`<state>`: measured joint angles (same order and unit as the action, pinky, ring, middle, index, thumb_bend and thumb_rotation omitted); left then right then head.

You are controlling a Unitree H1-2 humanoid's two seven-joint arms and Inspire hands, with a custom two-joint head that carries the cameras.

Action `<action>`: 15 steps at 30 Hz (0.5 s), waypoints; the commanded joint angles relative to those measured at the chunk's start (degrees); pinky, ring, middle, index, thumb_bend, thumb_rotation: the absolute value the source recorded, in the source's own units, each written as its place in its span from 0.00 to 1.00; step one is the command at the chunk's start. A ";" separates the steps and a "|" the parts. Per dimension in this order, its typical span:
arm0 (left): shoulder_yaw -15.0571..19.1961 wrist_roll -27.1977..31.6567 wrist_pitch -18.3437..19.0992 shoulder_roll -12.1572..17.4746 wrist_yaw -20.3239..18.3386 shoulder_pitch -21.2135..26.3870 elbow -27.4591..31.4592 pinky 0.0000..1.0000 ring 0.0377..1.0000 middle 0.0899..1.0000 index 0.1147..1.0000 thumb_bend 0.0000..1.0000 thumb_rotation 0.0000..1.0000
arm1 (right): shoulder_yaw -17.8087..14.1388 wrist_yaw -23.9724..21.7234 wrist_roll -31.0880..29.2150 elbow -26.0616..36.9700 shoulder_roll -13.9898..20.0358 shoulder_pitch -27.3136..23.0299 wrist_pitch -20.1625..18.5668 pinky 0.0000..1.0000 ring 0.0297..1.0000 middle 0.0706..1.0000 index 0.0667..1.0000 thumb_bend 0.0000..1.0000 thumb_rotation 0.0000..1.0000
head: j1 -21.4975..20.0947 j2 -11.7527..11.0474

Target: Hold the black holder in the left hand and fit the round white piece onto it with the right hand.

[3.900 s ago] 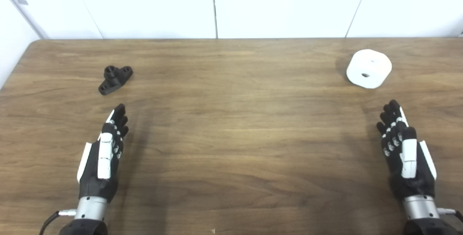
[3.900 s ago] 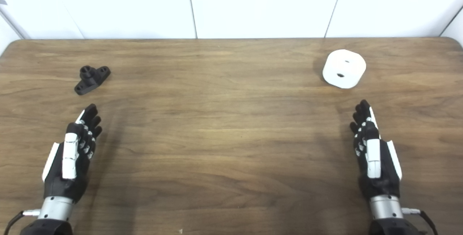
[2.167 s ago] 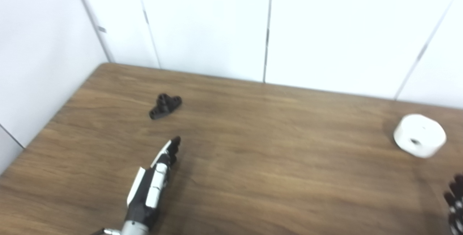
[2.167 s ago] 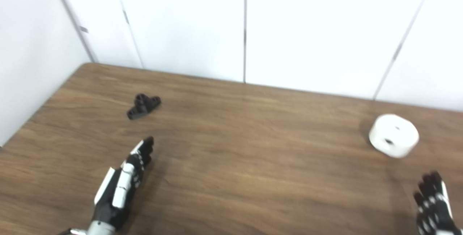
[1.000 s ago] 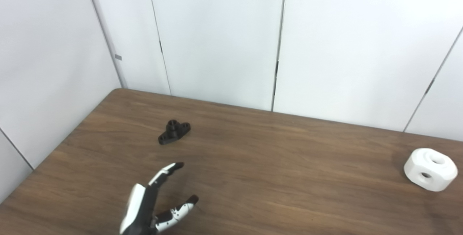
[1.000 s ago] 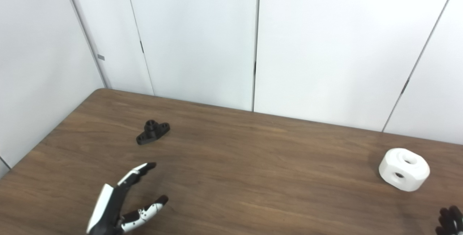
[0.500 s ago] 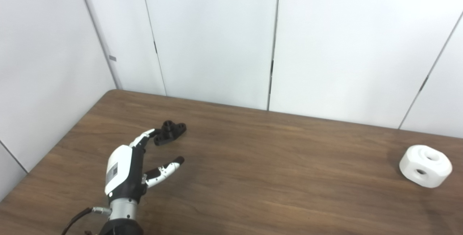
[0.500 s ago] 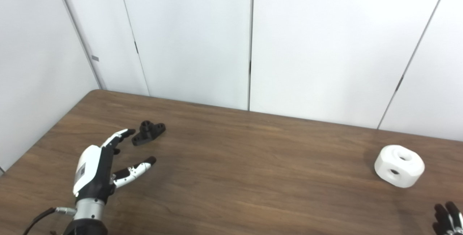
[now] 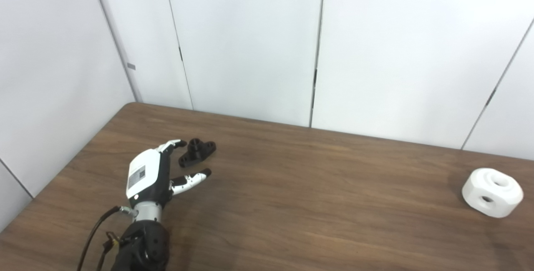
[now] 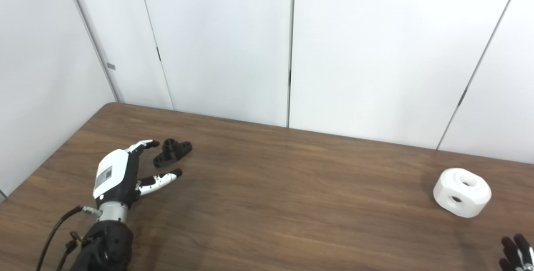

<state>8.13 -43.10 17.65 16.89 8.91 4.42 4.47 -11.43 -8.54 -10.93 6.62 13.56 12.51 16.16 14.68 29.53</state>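
We see a small black holder (image 9: 197,152), a matte plastic piece with a short upright tube in the middle and a flat base with holes at each end, lying on the far left of a brown wood-grain table (image 9: 317,204), with our left hand (image 9: 154,173) spread wide just beside it, fingers on one side and thumb on the other, not yet gripping. The round white piece (image 9: 492,192), a chunky smooth block with bevelled edges and holes in its top and side, sits well apart at the far right of the table. Only the dark fingertips of our right hand (image 10: 516,253) show at the bottom right corner, so we cannot tell whether it is spread or closed.
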 commanded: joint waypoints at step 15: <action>-2.65 -2.09 1.23 5.51 6.02 7.68 -9.77 0.94 0.89 0.83 0.72 0.87 0.40 | 0.65 0.20 0.40 -2.24 -1.15 1.18 -0.26 1.00 0.98 0.95 0.98 0.75 0.99 | -0.03 0.38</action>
<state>5.45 -43.93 18.83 20.35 12.92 9.81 -5.83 -11.44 -8.65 -10.56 6.87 13.49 12.62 15.60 14.59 29.88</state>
